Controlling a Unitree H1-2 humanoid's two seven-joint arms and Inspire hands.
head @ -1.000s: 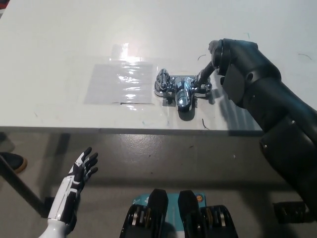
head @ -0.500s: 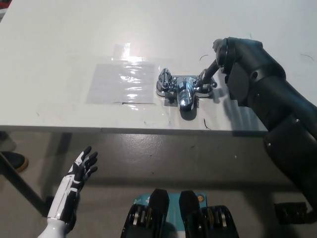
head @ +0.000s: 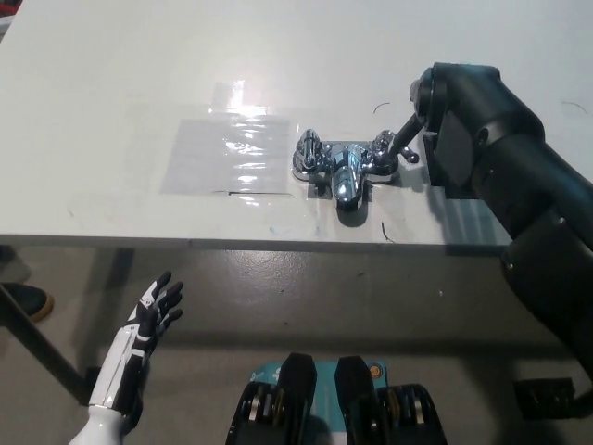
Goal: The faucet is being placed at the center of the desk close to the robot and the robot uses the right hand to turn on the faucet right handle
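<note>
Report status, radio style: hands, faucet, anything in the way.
Right hand at faucet right handle, grip unclear. Left hand open, idle below desk edge. Nothing in the way.

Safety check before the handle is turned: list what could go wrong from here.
1. The right hand meets the right handle only at its edge, and its grip is hidden; it may slip off.
2. The faucet sits near the front edge of the desk with no fixing visible; a sideways push could slide or twist it.
3. The left hand hangs open below the desk, so nothing steadies the faucet.
</note>
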